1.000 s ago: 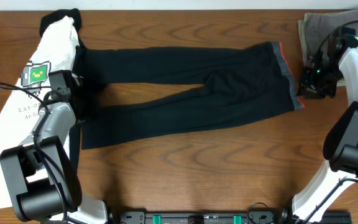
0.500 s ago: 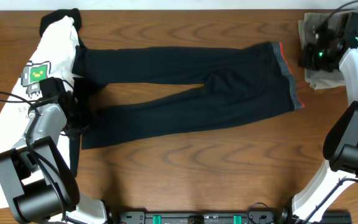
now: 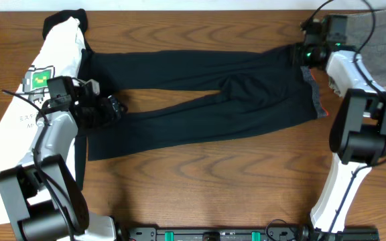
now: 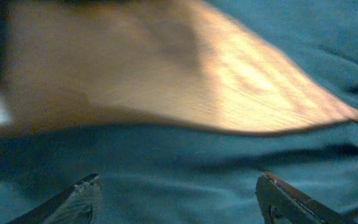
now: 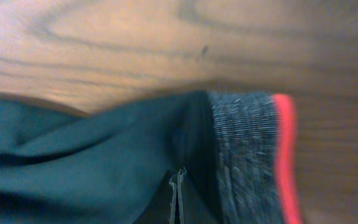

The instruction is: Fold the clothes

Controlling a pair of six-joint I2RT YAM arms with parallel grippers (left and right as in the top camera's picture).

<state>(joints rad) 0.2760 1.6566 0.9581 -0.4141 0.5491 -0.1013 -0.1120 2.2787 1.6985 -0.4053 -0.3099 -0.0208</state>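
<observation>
Trousers [image 3: 213, 100] lie flat across the middle of the table [image 3: 213, 187], with the waistband [image 3: 311, 84] to the right and both legs running left and splitting into a narrow V. The grey band's coral edge [image 5: 284, 162] faces right. Bare wood grain shows between the legs and in wide strips along the near and far sides. The leg ends meet a white T-shirt [image 3: 19, 134] at the left edge. Folded grey-olive cloth [image 3: 380, 40] sits in the far right corner. Left arm [image 3: 52, 134]: left jaws spread wide, low over the leg cloth near the cuffs. Right arm [image 3: 347, 67]: right jaws pinched to a thin slit over black cloth beside the waistband's far corner. Both wrist views are blurred.
</observation>
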